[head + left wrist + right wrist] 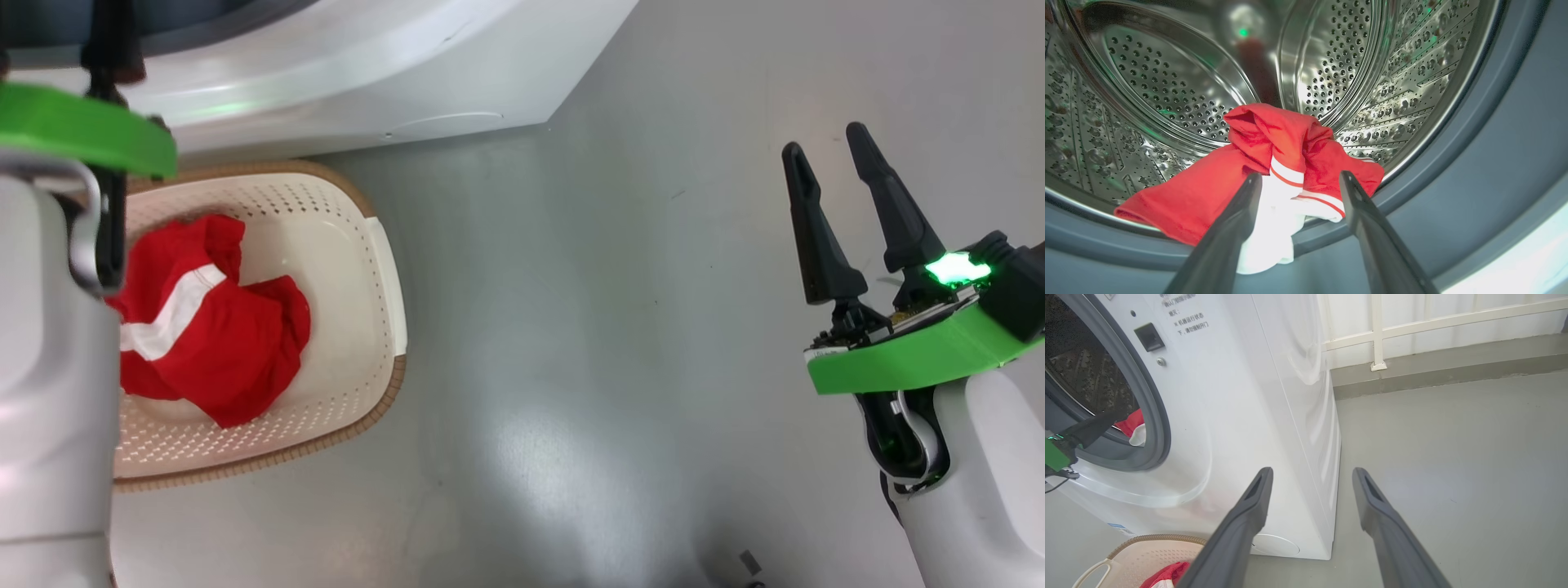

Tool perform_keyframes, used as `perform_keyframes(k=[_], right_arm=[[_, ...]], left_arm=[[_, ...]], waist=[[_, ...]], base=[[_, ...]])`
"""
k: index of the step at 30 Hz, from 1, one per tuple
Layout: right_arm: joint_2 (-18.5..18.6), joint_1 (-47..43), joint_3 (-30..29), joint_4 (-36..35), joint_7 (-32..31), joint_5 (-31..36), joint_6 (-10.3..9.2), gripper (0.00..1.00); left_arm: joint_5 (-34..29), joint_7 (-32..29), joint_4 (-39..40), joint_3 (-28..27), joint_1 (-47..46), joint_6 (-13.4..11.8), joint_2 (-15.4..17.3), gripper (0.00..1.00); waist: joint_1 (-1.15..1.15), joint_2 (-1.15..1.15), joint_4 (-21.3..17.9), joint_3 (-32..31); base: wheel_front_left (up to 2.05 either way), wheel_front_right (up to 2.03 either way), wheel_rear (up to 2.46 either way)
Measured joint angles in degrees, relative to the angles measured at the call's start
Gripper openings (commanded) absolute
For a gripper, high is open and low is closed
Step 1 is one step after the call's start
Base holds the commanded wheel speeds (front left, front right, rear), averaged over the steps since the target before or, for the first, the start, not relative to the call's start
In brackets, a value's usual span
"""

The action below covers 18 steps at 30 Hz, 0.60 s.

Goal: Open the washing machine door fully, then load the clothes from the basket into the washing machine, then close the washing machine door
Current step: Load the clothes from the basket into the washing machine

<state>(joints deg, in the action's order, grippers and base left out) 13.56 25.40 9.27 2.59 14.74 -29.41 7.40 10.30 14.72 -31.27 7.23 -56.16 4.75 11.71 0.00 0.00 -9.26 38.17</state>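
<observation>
- One red garment (1274, 134) draped over drum (1167, 94) lip and grey gasket (1453, 183) of washing machine (1249, 396)
- Left gripper (1300, 175) released, just before it
- Second red garment (212, 327) in basket (388, 278) on floor (612, 327) beside machine
- Right gripper (824, 137) spread, empty, above floor

Left arm: pale left forearm (49, 367) runs up the left edge of the head view, with a green left wrist collar (82, 126) at its top. Left gripper (1300, 174): both dark fingers spread wide, not clamped.

Right arm: right forearm (988, 474) rises from the lower right. It has a green right wrist collar (906, 355), and the wrist light (955, 268) glows green. Right gripper (824, 140): fingers spread wide, tilted slightly left, touching nothing.
</observation>
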Motion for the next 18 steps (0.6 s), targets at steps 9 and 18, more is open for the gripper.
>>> perform_keyframes(k=[9, 18], right_arm=[[0.70, -0.89, 0.11, 0.35, -0.01, 0.00, 0.00, 1.00], [1.18, -1.04, 0.99, 1.00, -0.01, -0.11, 0.00, 1.00]], left_arm=[[2.04, 0.00, 9.91, -1.31, 10.57, -0.23, -0.01, 1.00], [3.18, 0.00, 15.99, -2.60, 18.95, -1.02, -0.54, 1.00]], waist=[[0.00, 0.00, 0.87, -1.77], [0.00, 0.00, 1.43, -4.55]], base=[[0.00, 0.00, 0.00], [0.00, 0.00, 0.00]])
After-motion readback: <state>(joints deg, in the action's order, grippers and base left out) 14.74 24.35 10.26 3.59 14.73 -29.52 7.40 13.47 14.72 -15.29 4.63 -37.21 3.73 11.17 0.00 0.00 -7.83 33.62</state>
